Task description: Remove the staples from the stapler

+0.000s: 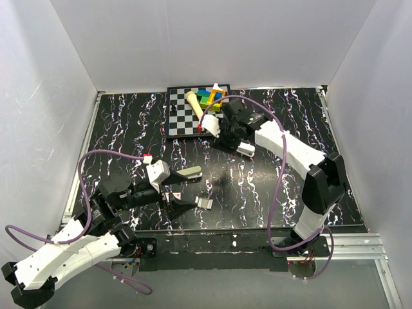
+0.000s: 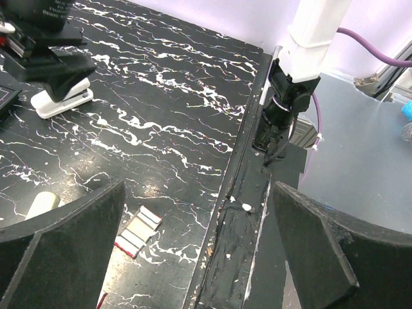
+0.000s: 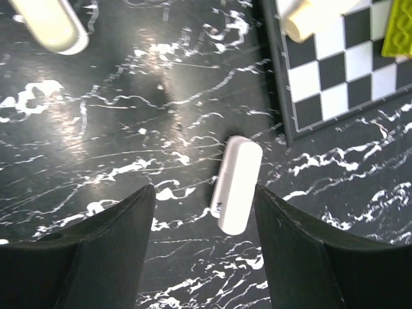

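- Left gripper (image 2: 197,193), nearest, hangs well apart from the white stapler (image 3: 236,185), its jaws fully spread and empty, probably waiting to assist.
- Right gripper (image 3: 205,190) hovers over that stapler, jaws wide on either side and gripping nothing, likely lined up for a grasp.
- What look like loose staple strips lie near the left gripper; I judge more are inside the stapler.
- Chessboard (image 1: 180,122) lies just beyond the stapler.

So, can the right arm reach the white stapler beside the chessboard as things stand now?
Probably yes. The right pincer is open just over the white stapler, which lies uncovered between its fingers. The chessboard is off to the side, not in the way.
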Available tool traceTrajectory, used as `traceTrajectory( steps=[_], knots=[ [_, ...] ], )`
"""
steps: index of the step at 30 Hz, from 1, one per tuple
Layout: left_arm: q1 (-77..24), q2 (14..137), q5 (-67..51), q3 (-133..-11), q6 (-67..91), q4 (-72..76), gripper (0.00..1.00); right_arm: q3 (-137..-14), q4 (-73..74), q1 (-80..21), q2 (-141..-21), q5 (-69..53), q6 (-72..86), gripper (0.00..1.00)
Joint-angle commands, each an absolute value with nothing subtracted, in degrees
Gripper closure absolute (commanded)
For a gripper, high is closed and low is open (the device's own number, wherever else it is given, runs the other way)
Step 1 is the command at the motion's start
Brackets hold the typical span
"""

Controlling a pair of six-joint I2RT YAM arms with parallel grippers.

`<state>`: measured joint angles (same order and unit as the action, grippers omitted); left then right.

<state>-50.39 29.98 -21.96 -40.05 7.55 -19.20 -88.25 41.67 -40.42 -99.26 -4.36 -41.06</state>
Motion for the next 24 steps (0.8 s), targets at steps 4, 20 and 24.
traceTrajectory(
  steps=[4,20,24],
  knots=[
    [-50.54,30.06,-23.38,-39.46,7.73,-18.55,0.02,-88.68,35.60,-35.16,-102.56,-0.27,-42.27,0.29],
    [-50.54,31.02,-27.59,-39.46,8.09,-17.75,0.02,-96.59,37.62,-27.34,-114.08,-3.07,-40.52,0.28],
    [-50.54,31.29,-28.21,-39.55,8.09,-17.75,0.02,-96.24,39.11,-26.81,-114.61,-5.01,-39.99,0.28]
  ],
)
